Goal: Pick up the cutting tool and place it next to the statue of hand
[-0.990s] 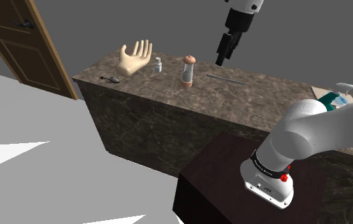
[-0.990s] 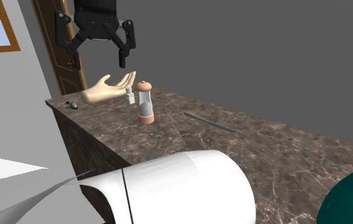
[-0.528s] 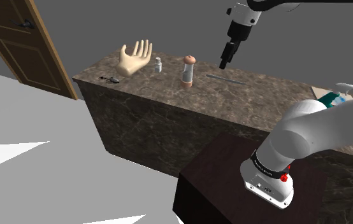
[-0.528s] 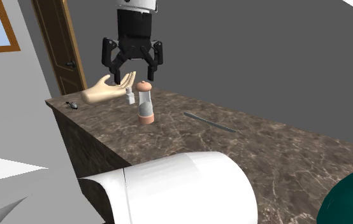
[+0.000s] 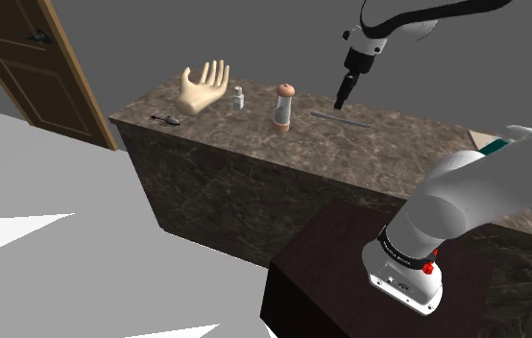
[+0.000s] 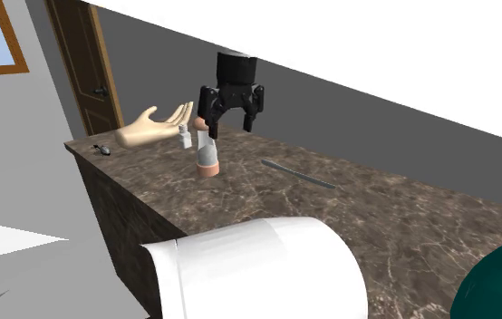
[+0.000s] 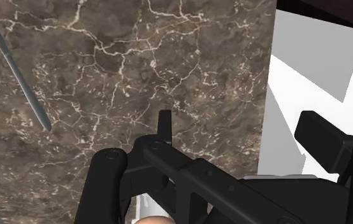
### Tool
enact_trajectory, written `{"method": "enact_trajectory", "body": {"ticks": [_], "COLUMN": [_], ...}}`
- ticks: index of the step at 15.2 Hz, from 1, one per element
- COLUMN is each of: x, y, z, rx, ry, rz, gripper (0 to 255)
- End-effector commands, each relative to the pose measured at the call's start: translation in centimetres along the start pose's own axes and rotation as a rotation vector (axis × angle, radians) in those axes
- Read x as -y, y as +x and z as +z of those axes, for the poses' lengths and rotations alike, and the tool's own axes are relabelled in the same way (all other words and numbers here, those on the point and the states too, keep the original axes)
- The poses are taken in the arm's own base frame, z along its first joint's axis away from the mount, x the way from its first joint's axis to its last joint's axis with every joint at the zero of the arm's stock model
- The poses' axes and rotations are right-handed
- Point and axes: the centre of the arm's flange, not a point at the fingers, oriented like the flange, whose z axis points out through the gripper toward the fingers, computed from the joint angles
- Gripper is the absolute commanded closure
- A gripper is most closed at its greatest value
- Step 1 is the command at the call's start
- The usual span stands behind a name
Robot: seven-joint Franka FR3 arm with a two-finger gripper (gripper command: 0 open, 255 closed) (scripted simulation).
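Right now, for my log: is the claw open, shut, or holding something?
Claw: open, holding nothing.

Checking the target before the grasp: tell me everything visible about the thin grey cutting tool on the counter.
The cutting tool is a long, thin, plain grey strip that narrows to a point at one end; no handle can be made out. It lies flat on the dark marbled counter, touching nothing else. The open gripper hangs above, clear of it.
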Motion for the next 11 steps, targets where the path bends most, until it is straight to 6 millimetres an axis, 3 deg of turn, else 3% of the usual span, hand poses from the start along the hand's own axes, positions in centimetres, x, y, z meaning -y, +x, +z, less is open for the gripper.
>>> {"method": "enact_trajectory", "body": {"ticks": [1,11], "x": [-2.3,-14.0], "y": [-0.2,0.2], "z": [1.1,7.2], "rx": [-0.003,-0.017], "ry": [-0.002,-0.007], "rz": [-0.016,-0.085], "gripper": [0,0]}}
